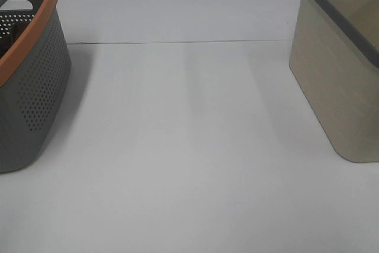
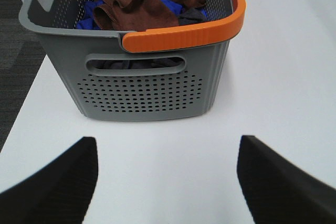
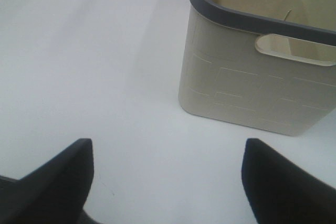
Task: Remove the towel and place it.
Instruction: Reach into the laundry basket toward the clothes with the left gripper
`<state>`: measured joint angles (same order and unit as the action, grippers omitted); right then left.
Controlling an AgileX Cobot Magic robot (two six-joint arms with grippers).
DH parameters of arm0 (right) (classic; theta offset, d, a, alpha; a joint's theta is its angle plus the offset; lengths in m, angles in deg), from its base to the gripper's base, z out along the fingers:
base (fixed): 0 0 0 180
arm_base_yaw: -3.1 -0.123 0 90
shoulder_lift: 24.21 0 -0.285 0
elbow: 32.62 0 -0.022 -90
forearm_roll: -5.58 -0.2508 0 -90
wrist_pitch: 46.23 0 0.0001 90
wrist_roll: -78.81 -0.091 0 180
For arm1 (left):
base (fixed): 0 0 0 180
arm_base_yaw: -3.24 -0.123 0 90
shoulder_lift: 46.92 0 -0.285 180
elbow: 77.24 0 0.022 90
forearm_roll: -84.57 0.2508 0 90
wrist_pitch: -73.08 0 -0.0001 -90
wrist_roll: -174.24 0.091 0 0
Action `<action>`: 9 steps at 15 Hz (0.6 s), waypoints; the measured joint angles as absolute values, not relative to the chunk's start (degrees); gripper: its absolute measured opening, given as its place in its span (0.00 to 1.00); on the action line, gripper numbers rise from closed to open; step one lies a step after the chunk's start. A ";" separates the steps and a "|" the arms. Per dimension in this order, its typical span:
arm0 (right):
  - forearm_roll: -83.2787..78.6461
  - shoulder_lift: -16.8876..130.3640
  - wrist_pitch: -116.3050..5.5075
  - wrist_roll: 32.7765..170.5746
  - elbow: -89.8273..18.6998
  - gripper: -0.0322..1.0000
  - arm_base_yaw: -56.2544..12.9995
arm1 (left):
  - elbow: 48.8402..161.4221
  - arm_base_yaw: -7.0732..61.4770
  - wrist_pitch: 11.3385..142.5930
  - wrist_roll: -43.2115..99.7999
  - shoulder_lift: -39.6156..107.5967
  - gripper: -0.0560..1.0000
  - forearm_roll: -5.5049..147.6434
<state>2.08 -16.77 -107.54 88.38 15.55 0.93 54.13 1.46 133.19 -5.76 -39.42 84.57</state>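
Note:
The reddish-brown towel lies crumpled on top of blue and dark cloths inside the grey perforated basket with an orange rim. That basket stands at the left of the exterior view, where its contents are mostly hidden. My left gripper is open and empty, a short way in front of the basket's handle side. My right gripper is open and empty, in front of the beige basket with a dark grey rim, which stands at the right. Neither gripper shows in the exterior view.
The white table stretches between the two baskets. A seam runs across the table at the back. In the left wrist view the table's edge and dark floor lie beside the grey basket.

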 joint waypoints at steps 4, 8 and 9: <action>2.08 -16.77 -107.54 88.38 15.55 0.75 0.93 | 54.13 1.46 133.19 -5.76 -39.42 0.72 84.57; 2.08 -16.77 -107.54 88.38 15.55 0.75 0.93 | 54.13 1.46 133.19 -5.76 -39.42 0.72 84.57; 2.08 -16.77 -107.54 88.38 15.55 0.75 0.93 | 54.13 1.46 133.19 -5.76 -39.42 0.72 84.57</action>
<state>2.08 -16.77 -107.54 88.38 15.55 0.93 54.13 1.46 133.19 -5.76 -39.42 84.57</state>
